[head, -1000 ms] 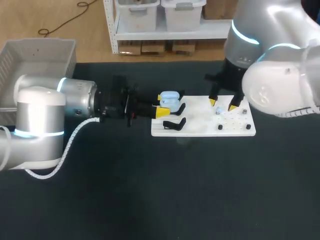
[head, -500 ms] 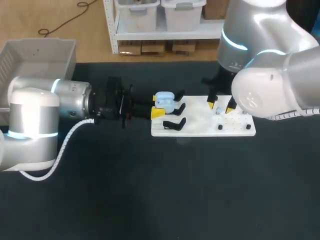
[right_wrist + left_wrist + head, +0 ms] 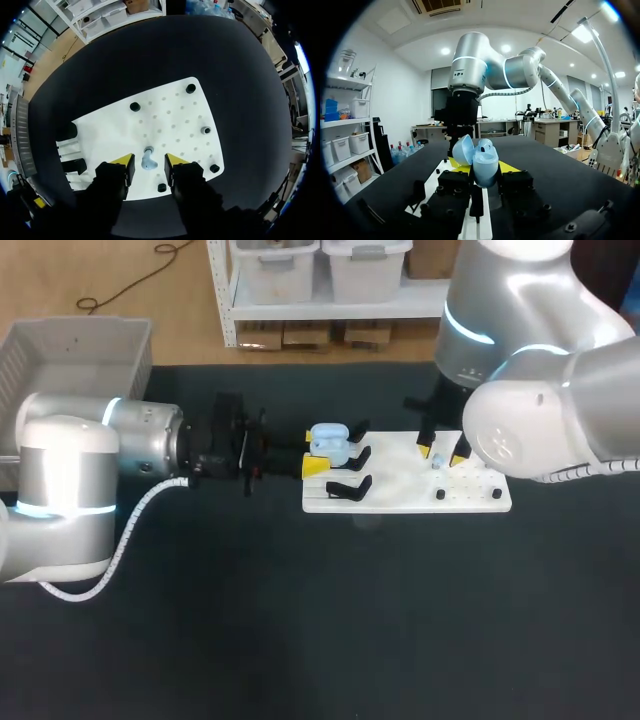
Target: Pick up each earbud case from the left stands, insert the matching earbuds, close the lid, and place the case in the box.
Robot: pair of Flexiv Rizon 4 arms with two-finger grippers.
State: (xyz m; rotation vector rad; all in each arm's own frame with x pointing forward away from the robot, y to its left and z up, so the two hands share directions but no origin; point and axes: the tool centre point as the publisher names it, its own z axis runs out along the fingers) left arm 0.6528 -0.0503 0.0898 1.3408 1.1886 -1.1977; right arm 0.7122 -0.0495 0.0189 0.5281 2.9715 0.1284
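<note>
Presently we are poised at the white board (image 3: pixel 400 495).
Our left gripper (image 3: pixel 481 165) clamps the open-lidded earbud case (image 3: pixel 485 161); our right gripper (image 3: pixel 148 160) stands open astride an earbud (image 3: pixel 147 162).

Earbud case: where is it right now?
Head view: the open earbud case is between the fingers of the left gripper, at the left end of the white board.
</note>
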